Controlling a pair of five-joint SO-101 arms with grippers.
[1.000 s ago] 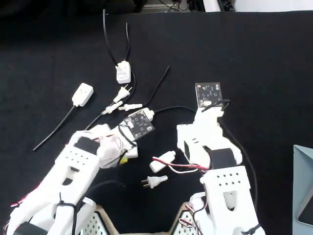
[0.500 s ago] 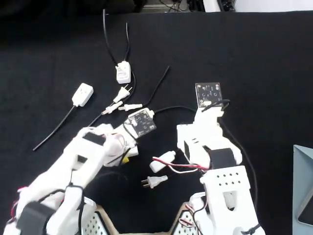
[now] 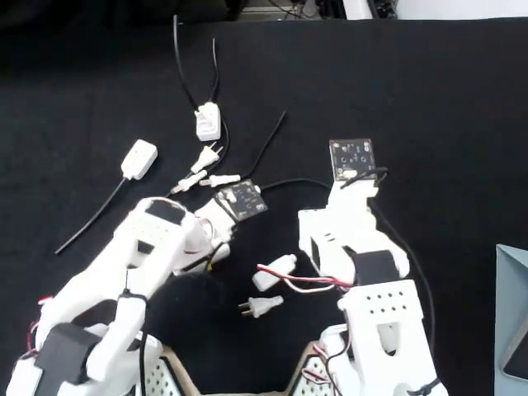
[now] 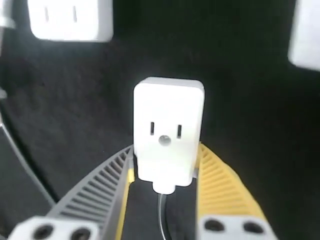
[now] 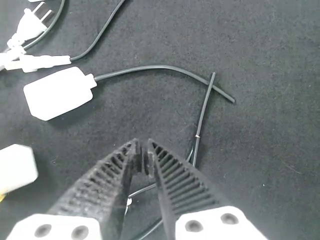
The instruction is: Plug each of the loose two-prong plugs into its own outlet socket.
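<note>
Outlet socket in L jaws; arm outstretched

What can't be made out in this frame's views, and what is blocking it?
High view: the left arm covers the left gripper and the outlet socket it grips; lifted or resting, unclear.
Left wrist view: a second socket is cut by the frame edge; a white shape is blurred and cut off, unidentifiable.
Right wrist view: a white block is cut by the frame edge; plug or socket, unclear.
</note>
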